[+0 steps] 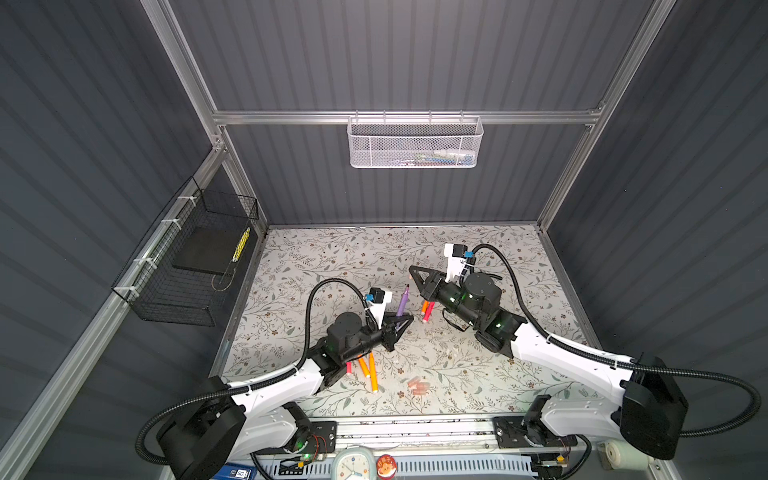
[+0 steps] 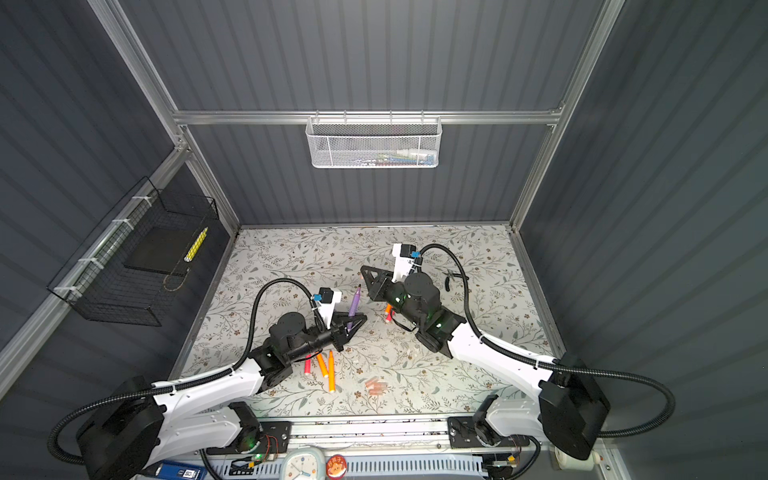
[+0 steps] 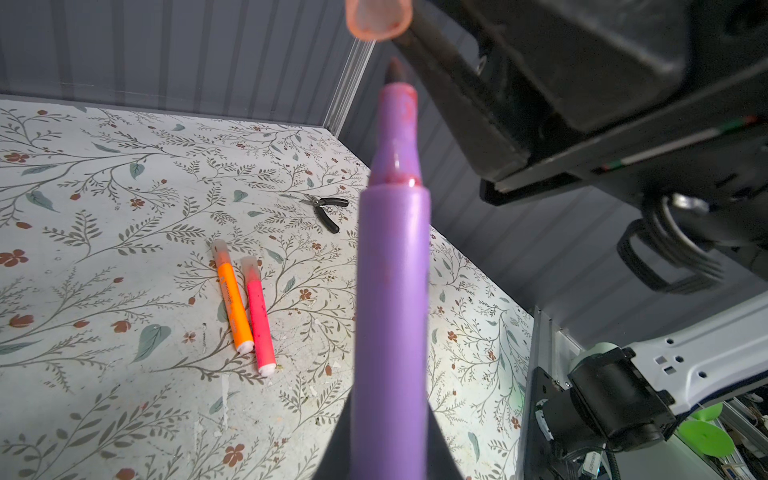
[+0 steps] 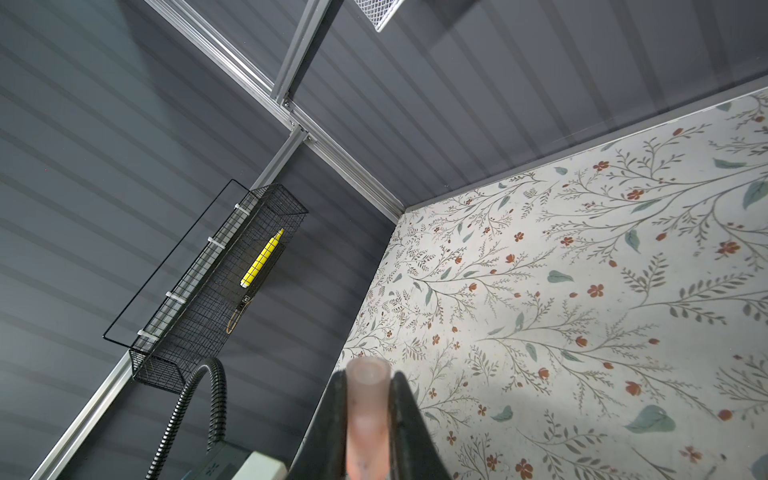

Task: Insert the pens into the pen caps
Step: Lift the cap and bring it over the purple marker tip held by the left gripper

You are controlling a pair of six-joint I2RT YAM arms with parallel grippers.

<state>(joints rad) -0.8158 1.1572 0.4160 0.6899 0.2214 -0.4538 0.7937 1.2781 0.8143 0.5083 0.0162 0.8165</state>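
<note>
The purple pen [image 3: 392, 291] is smooth plastic with a soft sheen, smeared reddish around its collar. The pen cap [image 4: 368, 411] is translucent pinkish plastic, cloudy rather than clear, between the matt black fingers [image 4: 405, 419] of the right hand [image 4: 368, 382]. The orange pen [image 3: 232, 299] and pink pen [image 3: 259, 320] are bright glossy plastic with white end plugs. The tabletop [image 3: 104, 249] has a matt printed floral covering, scuffed in pale streaks. The pliers [image 3: 326, 208] show a bare metal nose and black handles. The mesh basket [image 1: 414, 143] is white-painted perforated metal; the frame [image 1: 291, 117] is brushed aluminium.
</note>
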